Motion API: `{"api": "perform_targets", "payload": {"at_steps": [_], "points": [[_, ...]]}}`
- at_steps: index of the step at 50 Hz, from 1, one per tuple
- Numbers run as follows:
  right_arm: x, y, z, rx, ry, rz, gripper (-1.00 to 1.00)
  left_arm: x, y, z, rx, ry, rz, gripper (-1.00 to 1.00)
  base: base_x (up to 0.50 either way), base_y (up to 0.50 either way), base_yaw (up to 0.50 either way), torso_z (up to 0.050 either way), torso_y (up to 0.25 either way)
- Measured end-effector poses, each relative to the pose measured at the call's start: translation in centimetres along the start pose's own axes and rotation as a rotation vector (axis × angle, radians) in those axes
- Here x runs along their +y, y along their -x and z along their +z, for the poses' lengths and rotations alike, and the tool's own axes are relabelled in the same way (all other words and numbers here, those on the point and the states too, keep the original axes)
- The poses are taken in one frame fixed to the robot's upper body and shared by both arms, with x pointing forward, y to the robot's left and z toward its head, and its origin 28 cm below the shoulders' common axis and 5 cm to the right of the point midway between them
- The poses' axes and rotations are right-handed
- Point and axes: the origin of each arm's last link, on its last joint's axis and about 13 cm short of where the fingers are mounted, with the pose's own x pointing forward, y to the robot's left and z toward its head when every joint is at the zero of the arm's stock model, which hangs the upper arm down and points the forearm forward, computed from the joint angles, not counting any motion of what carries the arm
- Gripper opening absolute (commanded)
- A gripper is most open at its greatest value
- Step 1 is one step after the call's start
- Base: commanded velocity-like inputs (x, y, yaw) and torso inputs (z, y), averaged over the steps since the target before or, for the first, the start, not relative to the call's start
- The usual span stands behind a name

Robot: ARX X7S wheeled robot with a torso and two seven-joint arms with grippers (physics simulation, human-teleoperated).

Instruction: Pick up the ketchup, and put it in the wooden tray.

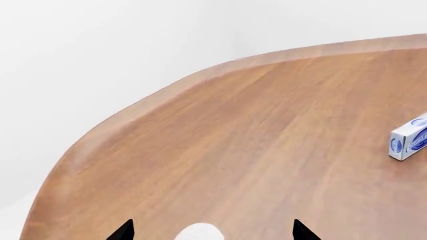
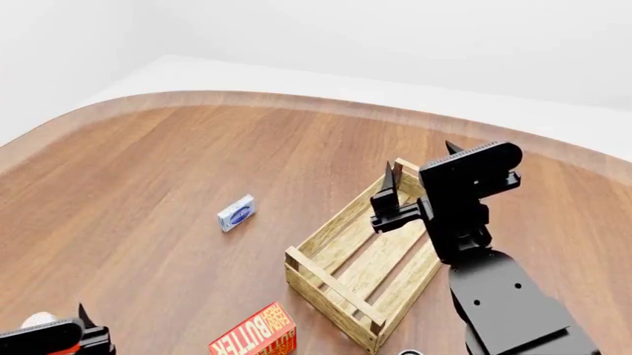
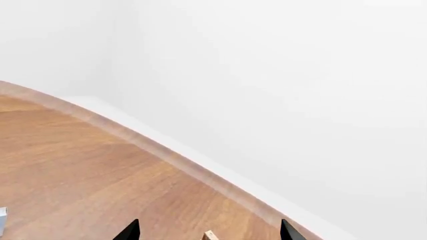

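The left claw is spread wide, its tips on both sides of the ketchup's white cap, at 7 o'clock on the tabletop. The right claw hangs wide open and holds nothing above the wooden tray.

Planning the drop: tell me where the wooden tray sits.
Head view: the wooden tray lies right of centre on the table, the butter box at its near-left corner.
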Motion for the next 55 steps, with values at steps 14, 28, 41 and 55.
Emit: {"api": "perform_targets", "payload": {"at_steps": [14, 28, 41, 55], "points": [[-0.1, -0.1, 0.0, 0.002, 0.004, -0.004, 1.00, -0.4, -0.8, -0.7, 0.037, -0.007, 0.010, 1.00, 0.00, 0.00, 0.00, 0.000, 0.000], [-0.1, -0.1, 0.0, 0.007, 0.007, -0.007, 1.00, -0.7, -1.7, -1.5, 0.086, -0.008, 0.036, 1.00, 0.00, 0.00, 0.00, 0.000, 0.000], [-0.1, 0.0, 0.0, 0.010, 0.009, -0.011, 1.00, -0.9, -2.6, -2.3, 0.141, -0.023, 0.072, 1.00, 0.00, 0.00, 0.00, 0.000, 0.000], [-0.1, 0.1, -0.1, 0.014, 0.009, -0.015, 1.00, -1.3, -3.8, -3.1, 0.191, -0.045, 0.090, 1.00, 0.00, 0.00, 0.00, 0.000, 0.000]]}}
